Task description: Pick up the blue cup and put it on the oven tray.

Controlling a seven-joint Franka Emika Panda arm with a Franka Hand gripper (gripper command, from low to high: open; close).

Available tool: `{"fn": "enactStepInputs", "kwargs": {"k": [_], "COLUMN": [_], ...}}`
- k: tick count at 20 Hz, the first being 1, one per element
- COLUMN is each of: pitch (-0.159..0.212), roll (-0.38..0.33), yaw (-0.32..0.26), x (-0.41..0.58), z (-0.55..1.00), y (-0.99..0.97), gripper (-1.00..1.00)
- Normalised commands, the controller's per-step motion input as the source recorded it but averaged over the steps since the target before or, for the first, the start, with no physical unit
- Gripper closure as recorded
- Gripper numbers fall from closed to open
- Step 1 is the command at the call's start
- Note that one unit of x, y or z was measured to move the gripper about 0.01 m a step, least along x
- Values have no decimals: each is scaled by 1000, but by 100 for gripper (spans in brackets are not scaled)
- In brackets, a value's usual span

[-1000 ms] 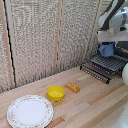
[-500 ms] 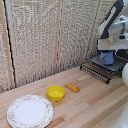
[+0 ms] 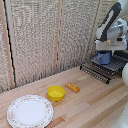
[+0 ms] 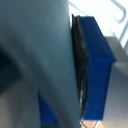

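The blue cup point(image 3: 104, 59) is held between my gripper's point(image 3: 105, 53) fingers at the exterior view's right. It hangs just over, or rests on, the oven tray point(image 3: 99, 71), a dark wire rack; I cannot tell whether they touch. The gripper is shut on the cup. In the wrist view the blue cup point(image 4: 97, 65) shows as a tall strip right of centre, pressed against a dark pad on a grey finger point(image 4: 45, 50). The second finger shows in part at the lower left there.
A yellow bowl point(image 3: 56, 92) sits mid-table on the wooden top. A small orange piece point(image 3: 73, 87) lies beside it. A round white patterned plate point(image 3: 29, 111) lies at the near left. A woven screen stands behind the table.
My gripper has come down with the blue cup, from well above the wire rack to its level. Bowl, plate and orange piece have not moved.
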Motion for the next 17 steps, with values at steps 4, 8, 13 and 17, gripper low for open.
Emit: {"fn": "enactStepInputs", "kwargs": {"k": [4, 8, 13, 17], "pitch": [17, 42, 20, 79], "roll": [-1, -1, -9, 0], "yaw": [0, -12, -25, -28], "x": [156, 36, 12, 128], "z": [101, 407, 762, 806], "y": [-176, -178, -80, 1], "gripper": [-100, -100, -100, -100]}}
